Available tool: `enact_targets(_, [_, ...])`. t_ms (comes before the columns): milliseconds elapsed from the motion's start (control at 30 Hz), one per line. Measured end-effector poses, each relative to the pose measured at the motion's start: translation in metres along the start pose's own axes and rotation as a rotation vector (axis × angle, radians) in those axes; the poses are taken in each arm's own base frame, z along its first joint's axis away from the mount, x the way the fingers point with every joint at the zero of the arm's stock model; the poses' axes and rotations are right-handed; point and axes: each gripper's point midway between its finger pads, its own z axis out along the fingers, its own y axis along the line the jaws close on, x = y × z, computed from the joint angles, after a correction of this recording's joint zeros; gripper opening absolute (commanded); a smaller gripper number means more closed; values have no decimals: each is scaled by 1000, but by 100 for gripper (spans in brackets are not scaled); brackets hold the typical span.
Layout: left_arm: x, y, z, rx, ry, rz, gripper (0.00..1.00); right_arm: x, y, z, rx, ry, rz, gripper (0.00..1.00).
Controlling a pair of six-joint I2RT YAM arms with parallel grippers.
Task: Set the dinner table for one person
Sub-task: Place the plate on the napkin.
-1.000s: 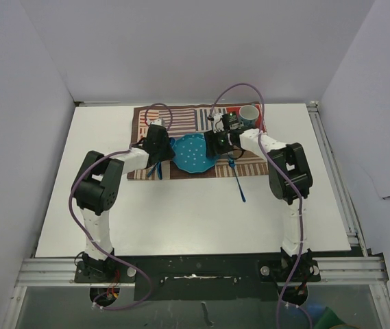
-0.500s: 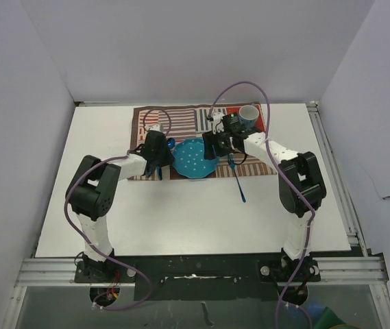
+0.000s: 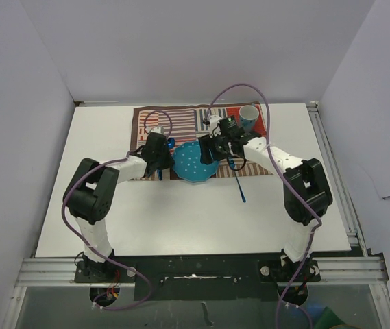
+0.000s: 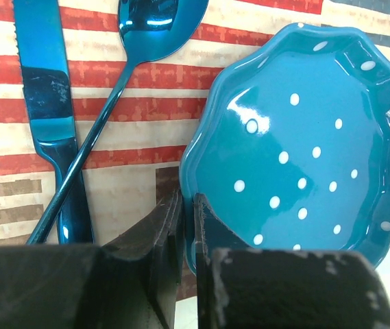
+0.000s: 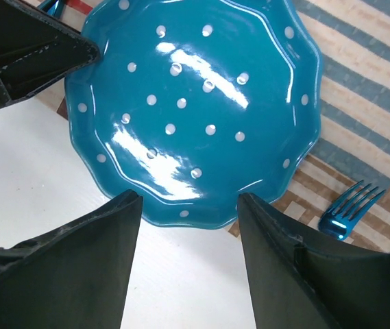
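A teal plate [image 3: 195, 162] with white dots lies mostly on the striped mat [image 3: 201, 123], and its near edge reaches over the white dinner table [image 3: 181, 219]. My left gripper [image 3: 162, 157] is shut on the plate's left rim [image 4: 186, 219]. In the left wrist view a blue knife [image 4: 44, 103] and a blue spoon [image 4: 147, 20] lie on the mat beside the plate [image 4: 304, 137]. My right gripper [image 3: 215, 146] hovers over the plate's right side. Its jaws [image 5: 189, 197] stand open and straddle the near rim of the plate [image 5: 195, 103] with nothing between them.
A blue fork [image 3: 238, 179] lies right of the plate, its tines [image 5: 349, 209] on the mat and its handle on the table. A blue cup [image 3: 249, 115] stands upright at the mat's far right corner. Aluminium rails run along the table's right edge [image 3: 332, 171].
The plate has slid toward the near edge of the mat, drawn by my left gripper. My right gripper has risen over the plate and opened a little wider.
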Motion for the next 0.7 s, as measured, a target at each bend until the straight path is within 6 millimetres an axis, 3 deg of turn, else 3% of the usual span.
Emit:
enact_targets(133, [2, 0, -2, -1, 6, 3, 22, 3, 4, -2, 2, 7, 2, 65])
enact_targets(467, [13, -9, -13, 26, 39, 16, 24, 19, 7, -6, 16, 35, 5, 64])
enact_targets(600, [18, -12, -26, 24, 40, 30, 24, 25, 7, -19, 48, 32, 14, 52])
enact_targets(700, [16, -14, -38, 18, 13, 41, 24, 27, 6, -30, 72, 16, 16, 29])
